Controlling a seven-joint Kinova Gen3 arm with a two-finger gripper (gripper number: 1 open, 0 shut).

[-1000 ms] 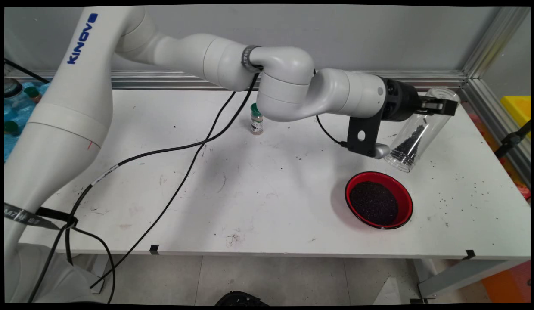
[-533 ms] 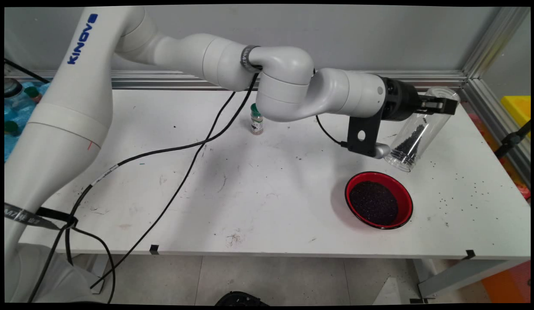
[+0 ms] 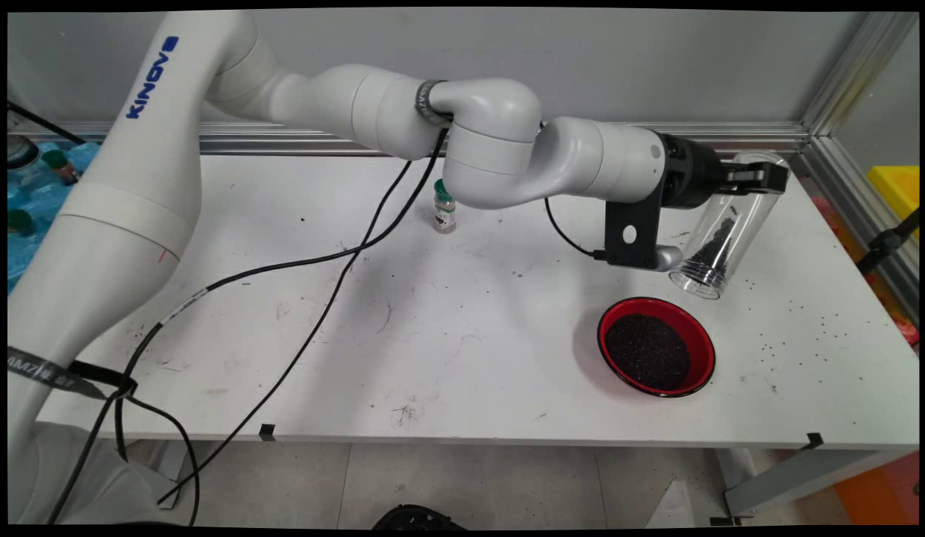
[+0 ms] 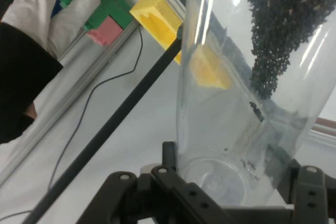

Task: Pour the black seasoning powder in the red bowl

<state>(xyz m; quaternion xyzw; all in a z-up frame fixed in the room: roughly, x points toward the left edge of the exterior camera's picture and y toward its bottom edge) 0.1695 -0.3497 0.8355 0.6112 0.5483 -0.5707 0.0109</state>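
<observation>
The arm reaches right, level, its end effector clamped shut.

Main: high, looking down across table. Hand: close-up on jar.

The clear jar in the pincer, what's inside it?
The clear jar, tilted mouth-down, holds dark granules piled toward its mouth; its base end looks nearly empty. The pincer hides part of the base.

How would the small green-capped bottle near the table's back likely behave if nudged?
The small green-capped bottle stands upright, tall for its narrow base, so it would probably tip. Being round, it would likely roll afterwards. It looks light.
</observation>
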